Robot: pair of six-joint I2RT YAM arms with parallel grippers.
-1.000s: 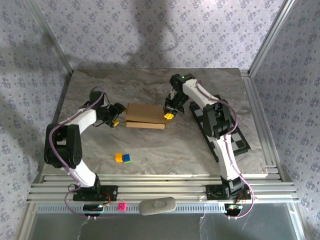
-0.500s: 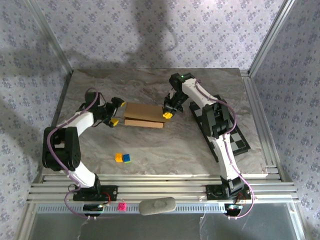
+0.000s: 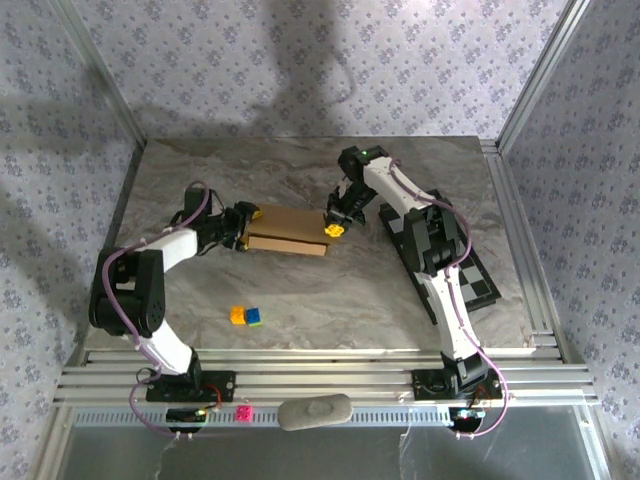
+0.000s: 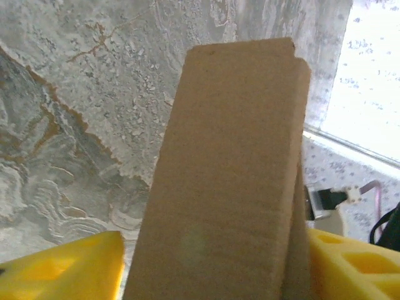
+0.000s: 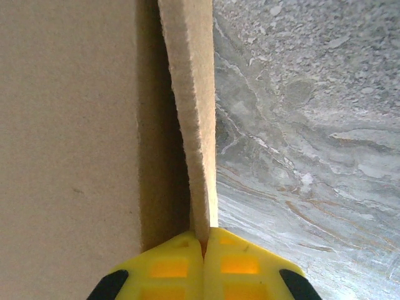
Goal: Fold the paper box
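The paper box [image 4: 231, 187] stands between the left hand's [image 4: 212, 269] yellow fingers [image 4: 62, 265].

Open table [image 3: 300, 165] noted at 12 o'clock of paper box [image 3: 290, 230]; passage blocked by toy blocks [image 3: 245, 316] at 7, checkerboard [image 3: 483, 282] at 3.

1. The left claw [image 3: 243, 226] has moved right, from just clear of the paper box [image 3: 292, 230] to its left end.
2. Its jaws, spread wide half a second ago, have narrowed. The yellow fingers [image 4: 62, 265] now flank the cardboard.
3. The left arm's elbow has swung back right.
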